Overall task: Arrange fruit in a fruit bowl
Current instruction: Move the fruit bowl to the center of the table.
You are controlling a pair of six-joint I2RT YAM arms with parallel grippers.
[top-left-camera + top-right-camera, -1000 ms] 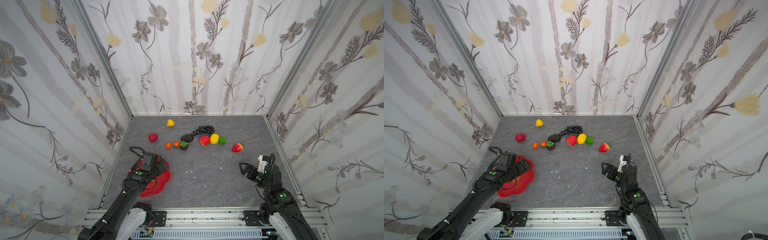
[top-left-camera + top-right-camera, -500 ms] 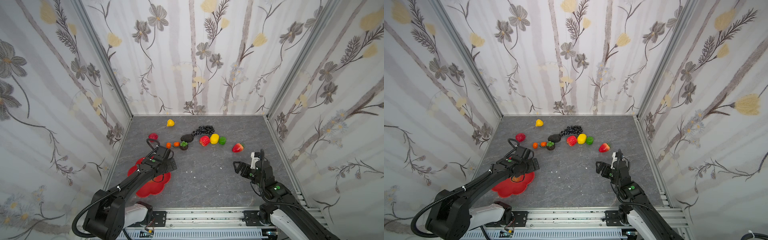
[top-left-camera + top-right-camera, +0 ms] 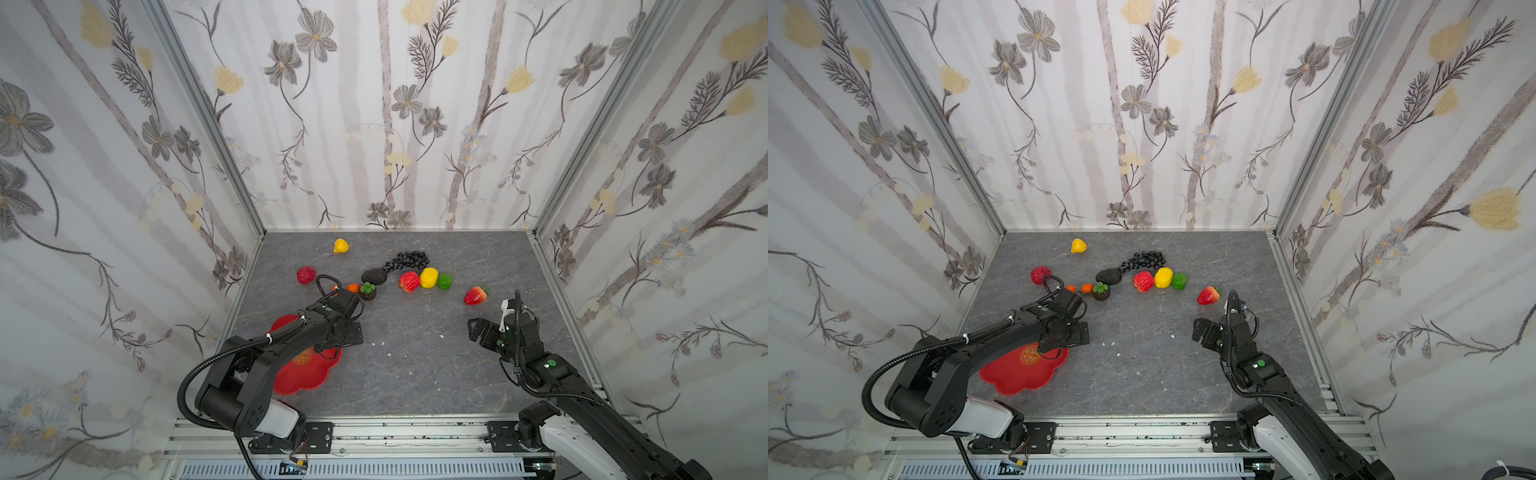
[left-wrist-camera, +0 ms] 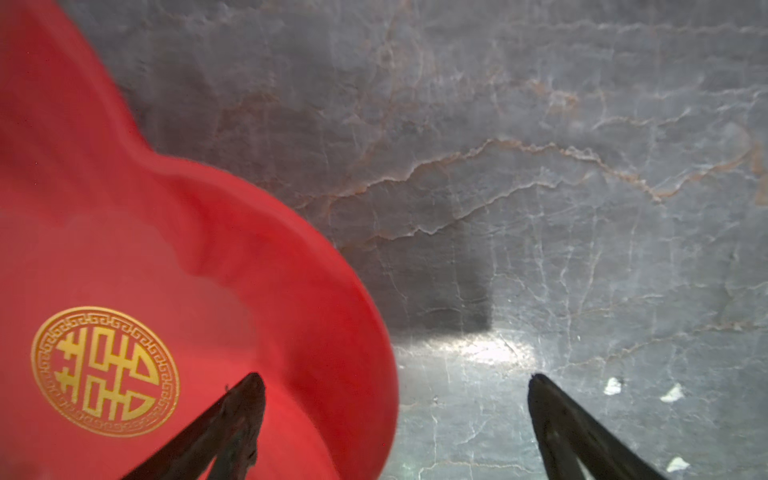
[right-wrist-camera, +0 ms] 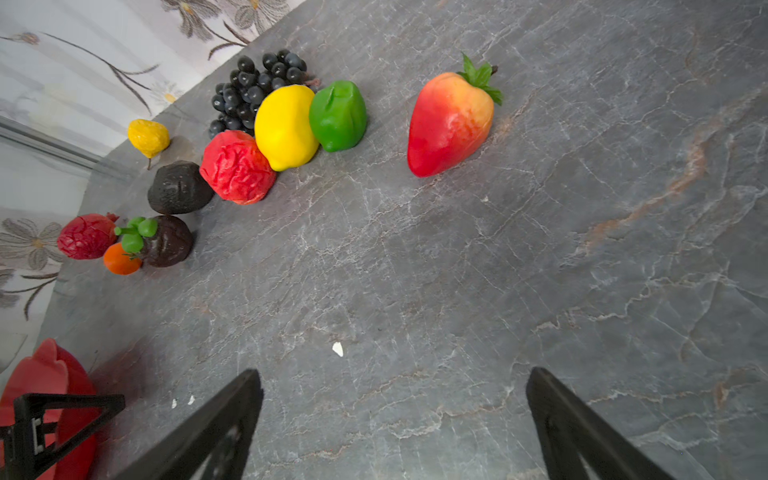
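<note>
The fruit bowl (image 3: 309,372) sits at about 8 o'clock on the grey worktop (image 3: 415,374), and its gold mark (image 4: 106,372) is plain in the left wrist view. The left gripper (image 4: 392,384) hangs over the bowl's 2 o'clock rim, spread wide and grasping nothing. One finger is above the red dish and the other above bare stone.

All the fruit lies on the worktop outside the bowl.
- A wrinkled red fruit (image 3: 306,275) is at 10 o'clock.
- A tiny orange (image 3: 353,287) is just beside a dark fruit with green leaves (image 3: 368,291).
- The black avocado (image 3: 374,275) and the grapes (image 3: 407,261) lie just beyond these.
- The red apple (image 3: 409,281), lemon (image 3: 429,277) and green fruit (image 3: 444,281) lie in a close row near 12 o'clock.
- The pear (image 3: 340,246) lies alone by the far wall.
- The strawberry (image 3: 475,295) lies apart at 2 o'clock.

The right gripper (image 5: 395,374) hovers at about 3 o'clock, released and empty, just short of the strawberry. White flecks (image 3: 389,355) dot the stone between the arms.
</note>
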